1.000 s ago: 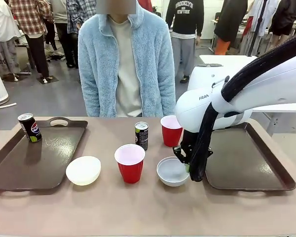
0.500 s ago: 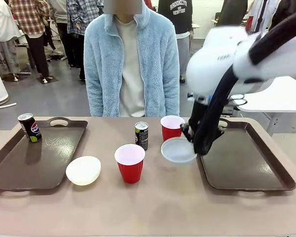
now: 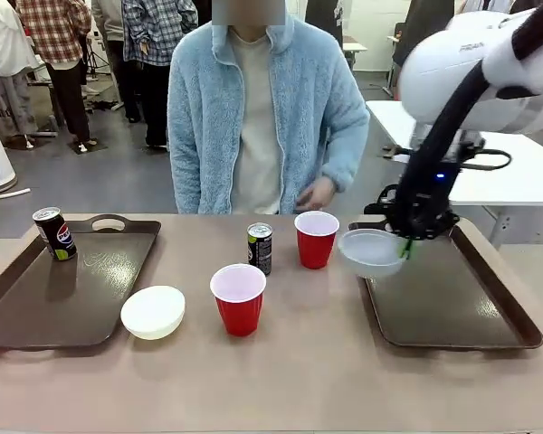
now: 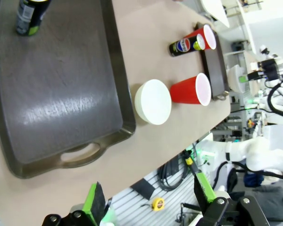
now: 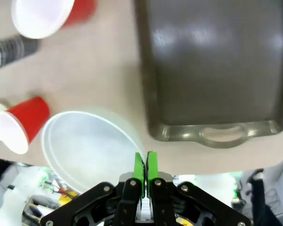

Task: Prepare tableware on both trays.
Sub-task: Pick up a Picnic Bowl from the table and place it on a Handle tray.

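The right gripper [image 3: 404, 244], pinched tight on the pale bowl [image 3: 369, 251] rim, has lifted it up. The tray [image 3: 462, 316] sits just below. The left gripper [image 4: 148, 197] is wide open, empty.

The tan table [image 3: 281, 380] runs the full width of the scene. A left tray [image 3: 90, 298] lies flat at its left end and a right tray [image 3: 452, 307] at its right end. Both are set lengthwise from near to far, and each has a handle slot at the far rim. On the bare strip between them, a cream bowl [image 3: 153, 311] sits mouth up, just beside the left tray's near right corner. A near cup [image 3: 239, 299] stands upright to the right of the bowl, apart from it. Farther back, a can [image 3: 260, 247] stands upright. A far cup [image 3: 316, 238] is just to its right, close to the right tray's far left corner.
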You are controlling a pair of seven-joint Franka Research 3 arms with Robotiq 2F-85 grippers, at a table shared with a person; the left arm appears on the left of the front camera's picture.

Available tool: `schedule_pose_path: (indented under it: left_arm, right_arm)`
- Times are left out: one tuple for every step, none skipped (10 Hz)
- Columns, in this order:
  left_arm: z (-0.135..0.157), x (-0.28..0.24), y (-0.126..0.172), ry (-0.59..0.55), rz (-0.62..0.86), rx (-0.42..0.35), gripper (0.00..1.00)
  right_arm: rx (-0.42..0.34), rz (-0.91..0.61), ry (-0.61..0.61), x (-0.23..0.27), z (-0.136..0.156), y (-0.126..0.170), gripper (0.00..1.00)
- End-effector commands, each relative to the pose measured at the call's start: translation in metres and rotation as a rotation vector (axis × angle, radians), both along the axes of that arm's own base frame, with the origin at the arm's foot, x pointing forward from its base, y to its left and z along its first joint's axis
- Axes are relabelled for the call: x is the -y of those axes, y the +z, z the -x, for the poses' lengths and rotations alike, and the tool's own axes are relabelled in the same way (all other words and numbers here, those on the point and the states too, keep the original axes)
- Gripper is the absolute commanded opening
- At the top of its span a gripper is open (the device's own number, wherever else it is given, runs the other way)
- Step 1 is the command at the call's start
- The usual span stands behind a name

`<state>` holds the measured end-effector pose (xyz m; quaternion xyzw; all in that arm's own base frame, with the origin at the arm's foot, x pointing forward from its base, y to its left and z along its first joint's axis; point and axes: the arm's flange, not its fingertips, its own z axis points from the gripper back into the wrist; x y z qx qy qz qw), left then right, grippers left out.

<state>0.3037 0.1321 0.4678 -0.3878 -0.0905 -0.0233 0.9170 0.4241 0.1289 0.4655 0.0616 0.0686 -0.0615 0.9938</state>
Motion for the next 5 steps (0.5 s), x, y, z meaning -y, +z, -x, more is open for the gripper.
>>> schedule_pose_path:
  left_arm:
    - [0.001, -0.002, 0.000, -0.002, 0.008, 0.006, 1.00]
    - [0.001, -0.002, 0.000, -0.002, 0.008, 0.006, 1.00]
    - [0.001, -0.002, 0.000, -0.002, 0.008, 0.006, 1.00]
    - [0.001, -0.002, 0.000, -0.002, 0.008, 0.006, 1.00]
    - [0.001, -0.002, 0.000, -0.002, 0.008, 0.006, 1.00]
  right_arm:
    - [-0.038, -0.024, -0.019, 0.037, -0.017, 0.008, 0.00]
    - [-0.032, -0.030, -0.072, 0.067, -0.022, 0.008, 0.00]
    - [-0.032, -0.021, -0.103, 0.082, -0.026, 0.006, 0.00]
    - [-0.032, -0.013, -0.132, 0.096, -0.028, 0.002, 0.00]
    - [-0.031, -0.001, -0.149, 0.103, -0.026, -0.008, 0.00]
